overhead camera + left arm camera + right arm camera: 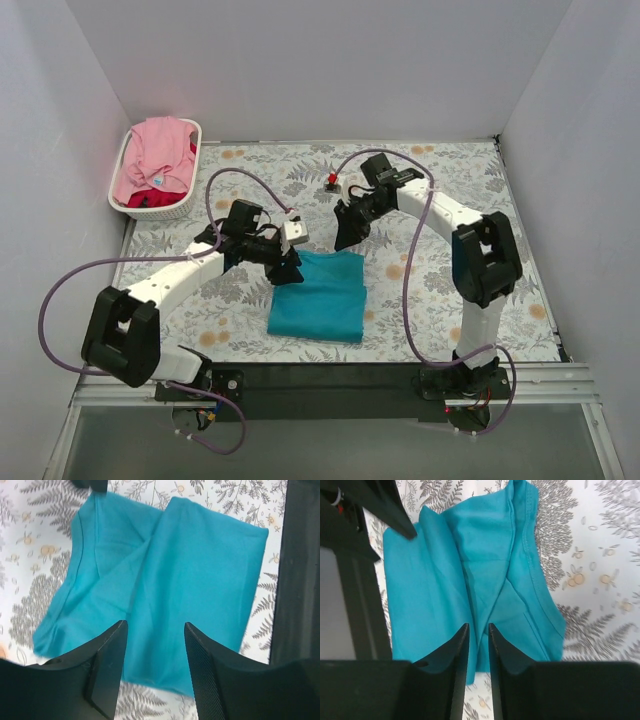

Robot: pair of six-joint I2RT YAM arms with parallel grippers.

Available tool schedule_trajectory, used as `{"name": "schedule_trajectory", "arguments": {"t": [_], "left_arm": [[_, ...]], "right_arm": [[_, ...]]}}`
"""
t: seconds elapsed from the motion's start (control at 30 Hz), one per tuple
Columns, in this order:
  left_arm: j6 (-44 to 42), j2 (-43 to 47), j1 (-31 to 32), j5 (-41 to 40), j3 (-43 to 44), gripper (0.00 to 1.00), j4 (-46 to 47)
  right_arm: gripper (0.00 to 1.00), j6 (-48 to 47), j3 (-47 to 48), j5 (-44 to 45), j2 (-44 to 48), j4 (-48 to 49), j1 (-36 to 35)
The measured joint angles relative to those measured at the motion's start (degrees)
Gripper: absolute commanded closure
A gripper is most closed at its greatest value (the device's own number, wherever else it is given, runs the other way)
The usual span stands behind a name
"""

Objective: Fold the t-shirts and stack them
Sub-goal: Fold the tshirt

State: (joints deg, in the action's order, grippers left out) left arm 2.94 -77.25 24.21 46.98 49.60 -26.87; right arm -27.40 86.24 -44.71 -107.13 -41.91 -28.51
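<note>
The teal t-shirt (318,295) lies folded to a rough rectangle on the floral cloth near the front middle, with loose folds at its far end. My left gripper (291,268) hovers over the shirt's far left corner, jaws partly open and empty; in the left wrist view (155,625) the teal shirt (200,580) lies below it. My right gripper (345,238) hangs over the far edge, jaws only narrowly apart, holding nothing; in the right wrist view (479,626) the teal shirt (435,590) lies underneath. The pink t-shirt (158,150) and a bit of the red t-shirt (143,199) sit in the basket.
The white slatted basket (196,135) stands at the far left corner. A small red and white piece is part of the right gripper, at its cable. White walls close in the table on three sides.
</note>
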Motion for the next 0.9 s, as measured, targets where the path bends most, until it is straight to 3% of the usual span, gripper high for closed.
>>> {"name": "schedule_trajectory", "arguments": {"t": [0.3, 0.77, 0.87, 0.9], "left_arm": [[-0.07, -9.49, 5.99, -3.85, 0.33, 0.55, 9.35], [-3.17, -14.82, 9.46, -6.01, -0.37, 0.65, 13.18], [-3.37, -15.17, 9.77, -6.03, -0.48, 0.77, 13.14], [-3.5, -15.19, 9.84, -6.03, -0.48, 0.86, 13.14]], "right_arm": [[0.75, 9.75, 2.01, -6.23, -13.44, 2.71, -0.66], [0.75, 14.19, 1.77, -7.19, -17.4, 8.39, -2.01], [0.75, 14.19, 1.07, -7.19, -17.84, 9.14, -2.36], [0.75, 14.19, 0.81, -7.13, -18.01, 9.16, -2.38]]}}
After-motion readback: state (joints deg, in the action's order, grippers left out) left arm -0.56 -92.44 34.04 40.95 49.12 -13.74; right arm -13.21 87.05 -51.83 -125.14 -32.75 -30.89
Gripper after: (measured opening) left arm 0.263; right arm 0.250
